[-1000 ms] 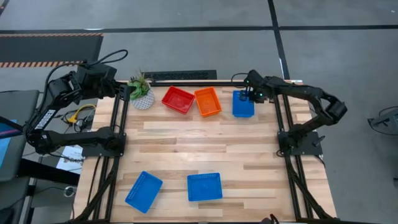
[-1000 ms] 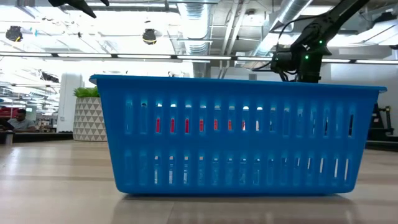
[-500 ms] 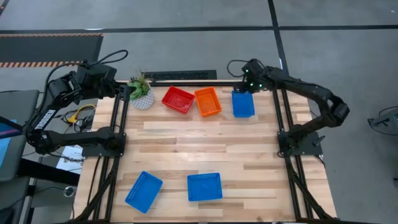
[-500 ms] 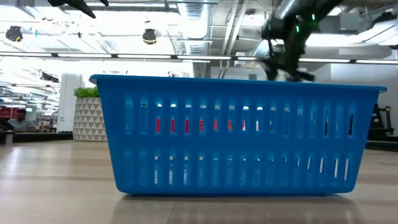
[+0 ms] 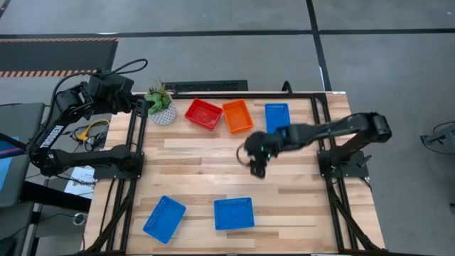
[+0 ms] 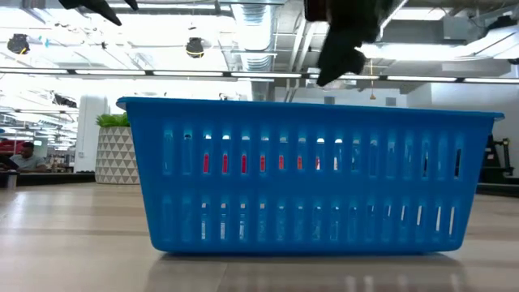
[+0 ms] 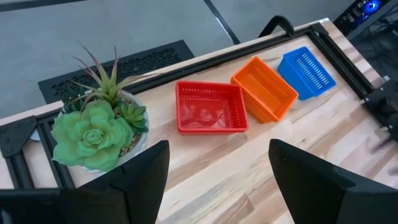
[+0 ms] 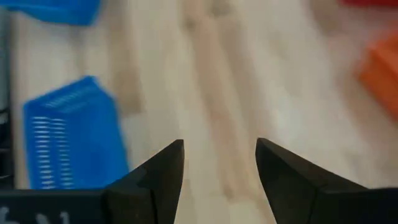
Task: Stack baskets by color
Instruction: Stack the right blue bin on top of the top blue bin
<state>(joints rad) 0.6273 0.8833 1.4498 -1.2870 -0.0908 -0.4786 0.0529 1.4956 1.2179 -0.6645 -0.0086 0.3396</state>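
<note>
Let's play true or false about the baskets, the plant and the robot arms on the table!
1. The right gripper is open and empty above the middle of the wooden table. True.
2. The orange plastic mesh basket sits between the red plastic mesh basket and a blue plastic mesh basket. True.
3. The green plant in its white pot sits inside the red basket. False: it stands beside it, on the table.
4. Only one blue basket lies at the near edge. False: two do.

A robotics lab: exposed ceiling ducts (image 6: 259, 32) at 12 o'clock, a framed wooden table (image 5: 227, 178), grey floor (image 5: 213, 18).
</note>
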